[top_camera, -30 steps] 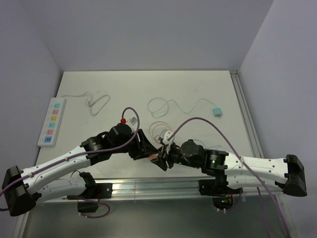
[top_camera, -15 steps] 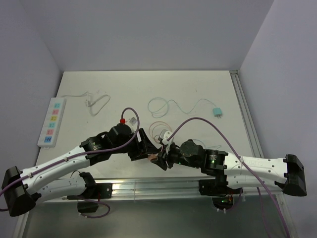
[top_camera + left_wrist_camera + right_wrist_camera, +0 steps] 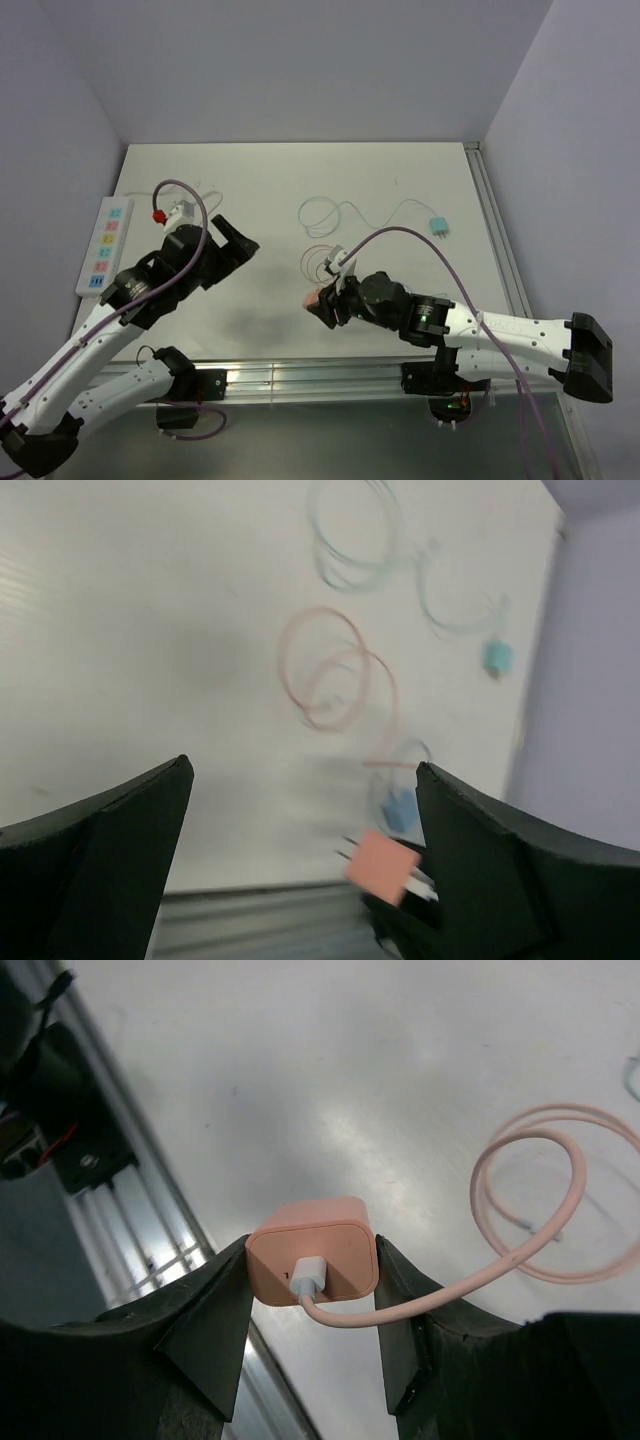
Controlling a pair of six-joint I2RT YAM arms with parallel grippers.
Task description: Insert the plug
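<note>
**Plug (image 3: pixel 312 1260) clamped in right gripper (image 3: pixel 311 1278), left jaws wide**

Plug sits squarely between the right jaws, gripped by its two sides, lifted off the table (image 3: pixel 400 180) above its near edge. Its back face looks toward the wrist, with a white connector in it. From there the pink cable (image 3: pixel 540 1200) runs out past the right-hand finger and coils on the table just beyond the jaws.

The left gripper (image 3: pixel 238 238) hangs well apart, its jaws spread wide with nothing between them. In its blurred wrist view the plug shows low, near its right finger, prongs out.

Farther off, beyond the pink coil, a teal plug (image 3: pixel 437 226) lies at the end of a pale cable (image 3: pixel 330 212). The strip (image 3: pixel 105 245) lies flat, out to the left of the left jaws.
</note>
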